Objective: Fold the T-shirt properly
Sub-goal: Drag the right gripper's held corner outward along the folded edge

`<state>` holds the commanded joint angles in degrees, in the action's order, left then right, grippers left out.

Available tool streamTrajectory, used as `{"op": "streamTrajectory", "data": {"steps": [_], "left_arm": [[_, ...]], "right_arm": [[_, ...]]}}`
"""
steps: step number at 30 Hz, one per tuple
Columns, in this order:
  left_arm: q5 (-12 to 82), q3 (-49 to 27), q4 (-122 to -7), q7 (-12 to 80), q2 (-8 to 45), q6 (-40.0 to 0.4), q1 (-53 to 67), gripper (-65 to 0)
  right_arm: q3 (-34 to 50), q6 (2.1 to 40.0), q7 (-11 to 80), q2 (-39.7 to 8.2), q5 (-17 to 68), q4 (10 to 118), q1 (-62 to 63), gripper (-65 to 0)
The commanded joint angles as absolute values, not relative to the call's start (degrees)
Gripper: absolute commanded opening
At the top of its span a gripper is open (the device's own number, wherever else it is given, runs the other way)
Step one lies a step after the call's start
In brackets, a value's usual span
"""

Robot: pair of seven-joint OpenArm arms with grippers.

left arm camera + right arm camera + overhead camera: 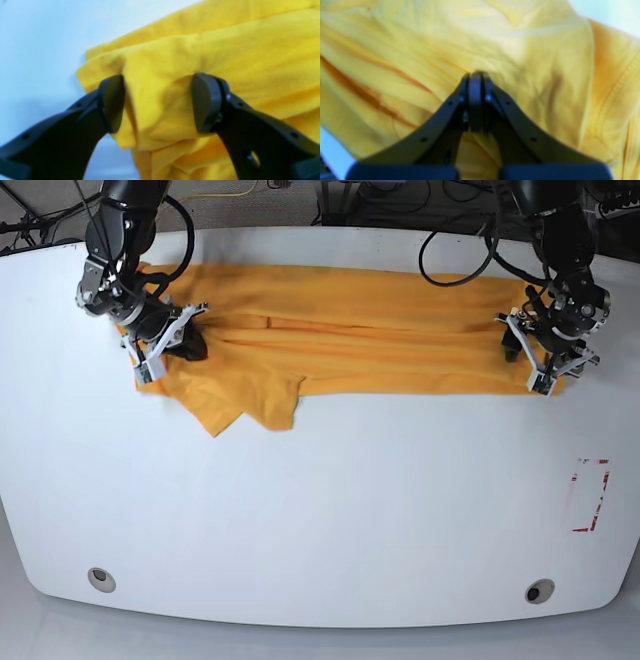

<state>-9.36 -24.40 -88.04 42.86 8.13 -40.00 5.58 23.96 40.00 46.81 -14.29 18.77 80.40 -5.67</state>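
I see the T-shirt (340, 345) lying as a long folded band across the far half of the white table (320, 510), with a loose sleeve flap hanging toward me near its one end. My left gripper (157, 102) sits at the band's other end, on the right of the base view. Its jaws stand wide, and a bulge of yellow cloth fills the space between the two pads (203, 102). The cloth touches the inner faces, but nothing is pinched. Beyond the pads I make out stacked layers of the fold and a strip of bare table to the side.

My right gripper (475, 100) is at the sleeve end, on the left of the base view. Its jaws are pressed together with a pucker of fabric drawn in at the tips, so I read it as clamped on the T-shirt. Wrinkles radiate from that spot, and a stitched hem runs down the edge of that wrist view.

Both arms reach in from the far edge of the table, wrists bent down, grippers low against the cloth.

Both wrist views are soft and out of focus. I cannot find any print on the shirt. From the base view the gripper tips are too small to judge.
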Motion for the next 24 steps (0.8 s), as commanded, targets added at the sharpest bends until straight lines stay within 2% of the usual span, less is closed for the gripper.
{"op": "streamTrajectory", "data": {"steps": [4, 12, 14, 16, 17, 24], "left_arm": [[-9.4, -22.7, -84.6, 42.9, 8.1, -40.0, 2.4, -25.1], [-9.2, -22.4, -84.5, 42.9, 8.1, -40.0, 2.2, -25.1], [-8.9, -22.5, -84.5, 42.9, 8.1, -40.0, 2.2, -25.1], [-8.8, -22.6, -84.6, 42.9, 8.2, -40.0, 2.3, -25.1], [-8.8, -22.8, -84.6, 42.9, 8.4, -40.0, 2.2, -25.1], [-8.9, -22.8, -87.0, 42.9, 8.3, -40.0, 2.1, -25.1]], "right_arm": [[23.8, 40.0, 46.8, -15.6, 18.8, 77.2, -1.7, -63.4], [23.7, 40.0, 48.0, -17.4, 19.2, 78.0, 0.8, -62.1], [23.9, 40.0, 49.6, -17.4, 19.0, 80.5, 1.2, -59.8], [24.0, 40.0, 51.3, -17.1, 18.9, 83.9, 1.0, -55.5], [24.0, 40.0, 52.7, -17.0, 18.9, 86.7, 0.9, -51.4], [24.0, 40.0, 55.5, -15.4, 18.9, 93.1, 2.7, -37.6]]}}
